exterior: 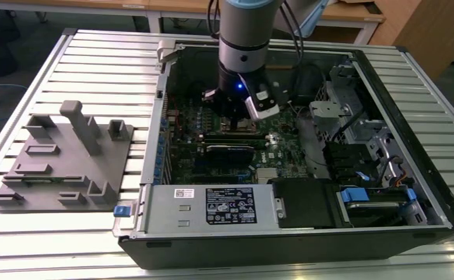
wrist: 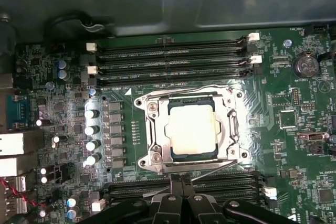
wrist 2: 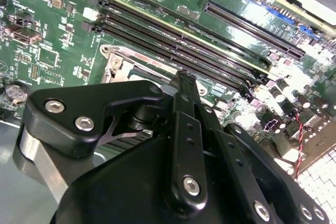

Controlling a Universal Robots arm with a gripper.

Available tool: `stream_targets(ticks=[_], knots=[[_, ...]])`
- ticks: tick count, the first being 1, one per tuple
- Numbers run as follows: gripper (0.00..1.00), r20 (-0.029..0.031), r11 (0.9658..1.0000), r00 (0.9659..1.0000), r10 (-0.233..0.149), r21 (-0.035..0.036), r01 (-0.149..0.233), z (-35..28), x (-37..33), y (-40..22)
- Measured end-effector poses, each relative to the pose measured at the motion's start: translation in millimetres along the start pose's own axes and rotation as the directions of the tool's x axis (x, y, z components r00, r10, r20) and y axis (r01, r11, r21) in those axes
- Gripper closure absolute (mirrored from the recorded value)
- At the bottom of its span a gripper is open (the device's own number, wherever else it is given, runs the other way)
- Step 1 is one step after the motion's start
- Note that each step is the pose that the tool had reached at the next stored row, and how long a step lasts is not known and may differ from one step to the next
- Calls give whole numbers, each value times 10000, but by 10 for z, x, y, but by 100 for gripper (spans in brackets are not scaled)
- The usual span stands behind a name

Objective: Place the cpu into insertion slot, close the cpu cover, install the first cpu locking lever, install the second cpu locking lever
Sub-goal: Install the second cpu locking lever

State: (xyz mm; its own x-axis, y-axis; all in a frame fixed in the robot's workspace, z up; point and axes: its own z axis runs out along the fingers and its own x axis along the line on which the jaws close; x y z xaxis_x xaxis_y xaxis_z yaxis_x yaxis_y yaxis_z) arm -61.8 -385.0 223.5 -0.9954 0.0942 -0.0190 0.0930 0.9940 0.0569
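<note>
One cpu [wrist: 191, 128] seated in insertion slot [wrist: 157, 157]; cpu cover [wrist: 230, 129] down over it. Levers' state unclear. End effector [wrist: 181, 184] just beside slot, fingers pressed together, empty.

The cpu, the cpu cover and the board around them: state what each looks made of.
In the first wrist view:
cpu: shiny pale metal top, washed out white by strong glare.
cpu cover: bare silvery sheet metal, bright glints along its frame.
motherboard: green laminate, probably fibreglass, glossy with fine printed traces.
</note>
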Motion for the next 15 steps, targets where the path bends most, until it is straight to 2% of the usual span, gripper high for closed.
stream_targets(ticks=[5, 11, 15], knots=[[89, -8, 10000, 10000, -69, -53, 69, 43, 30, -18], [89, -11, 9999, 10000, -92, -56, 92, 66, 50, -23], [89, -10, 9999, 10000, -93, -57, 93, 66, 98, -27]])
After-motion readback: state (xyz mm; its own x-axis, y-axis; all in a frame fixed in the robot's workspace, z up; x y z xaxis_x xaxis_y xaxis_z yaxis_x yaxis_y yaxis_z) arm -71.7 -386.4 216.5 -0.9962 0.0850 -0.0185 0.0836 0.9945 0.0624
